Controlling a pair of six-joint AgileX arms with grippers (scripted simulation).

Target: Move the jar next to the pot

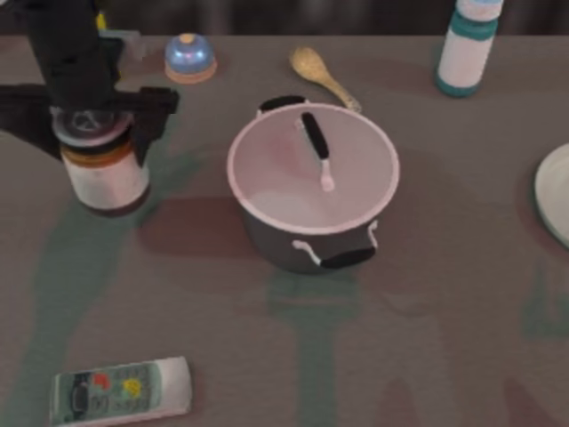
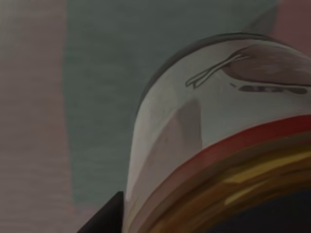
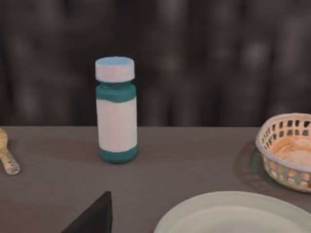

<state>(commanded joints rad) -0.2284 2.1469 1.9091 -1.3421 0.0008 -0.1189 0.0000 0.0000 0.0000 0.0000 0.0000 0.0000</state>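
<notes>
Left claw [image 1: 89, 114] clamped on jar [image 1: 107, 173], left of pot [image 1: 311, 191].

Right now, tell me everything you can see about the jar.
The jar is a short upright cylinder with a white label, an orange band near its top and a dark lid. It sits at the table's left side, well apart from the pot. The left gripper is over its lid, fingers flanking it.

The left arm [image 1: 62, 44] is matte black and blocky, ending in a wide black crossbar with a black finger at each end: the left gripper [image 1: 93, 120]. A round grey fitting sits under the crossbar. A black wedge-shaped fingertip [image 3: 92, 218] shows in the right wrist view.
</notes>
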